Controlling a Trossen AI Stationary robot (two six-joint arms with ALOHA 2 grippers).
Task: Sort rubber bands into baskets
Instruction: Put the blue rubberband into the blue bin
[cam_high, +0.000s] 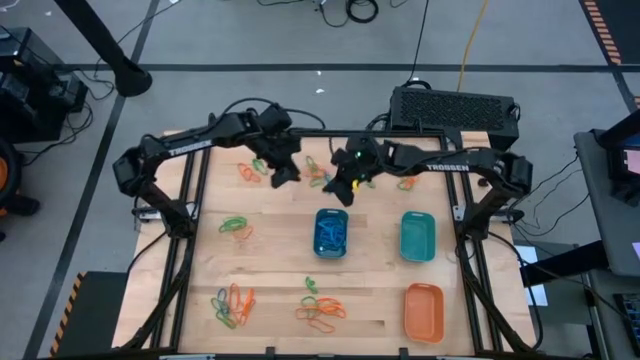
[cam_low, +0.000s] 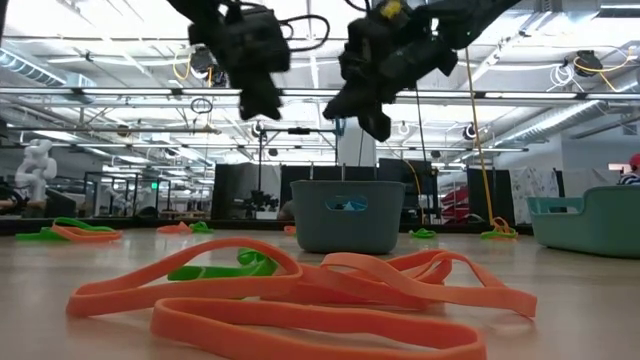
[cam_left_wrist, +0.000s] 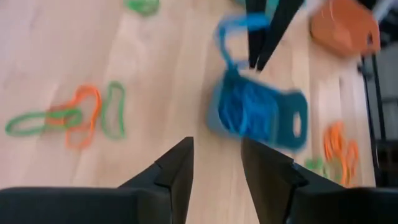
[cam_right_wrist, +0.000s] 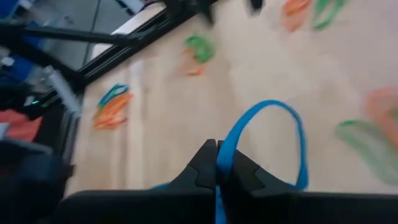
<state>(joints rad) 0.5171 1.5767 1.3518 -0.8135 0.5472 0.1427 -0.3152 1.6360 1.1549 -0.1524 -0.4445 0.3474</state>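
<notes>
My right gripper (cam_right_wrist: 216, 163) is shut on a blue rubber band (cam_right_wrist: 267, 143) and hovers above the table just beyond the far end of the blue basket (cam_high: 331, 232), which has blue bands inside. In the high view this gripper (cam_high: 340, 188) sits right of my left gripper (cam_high: 285, 168). My left gripper (cam_left_wrist: 216, 168) is open, holds nothing, and hangs above the table looking toward the blue basket (cam_left_wrist: 255, 115). The teal basket (cam_high: 417, 237) and the orange basket (cam_high: 423, 310) stand on the table's right side. Orange, green and blue bands lie scattered on the wood. My right gripper pinches the blue band between its two fingers at one end of the loop (cam_right_wrist: 225, 152). The rest of the loop stands out past the fingertips, open and rounded. The fingers slant down toward the table, and the band is lifted clear of it.
Clumps of orange and green bands lie at the near left (cam_high: 232, 305), near middle (cam_high: 320, 308), left (cam_high: 235, 227) and far side (cam_high: 248, 170). A black box (cam_high: 455, 108) stands past the far edge. Dark frame rails run along both table sides.
</notes>
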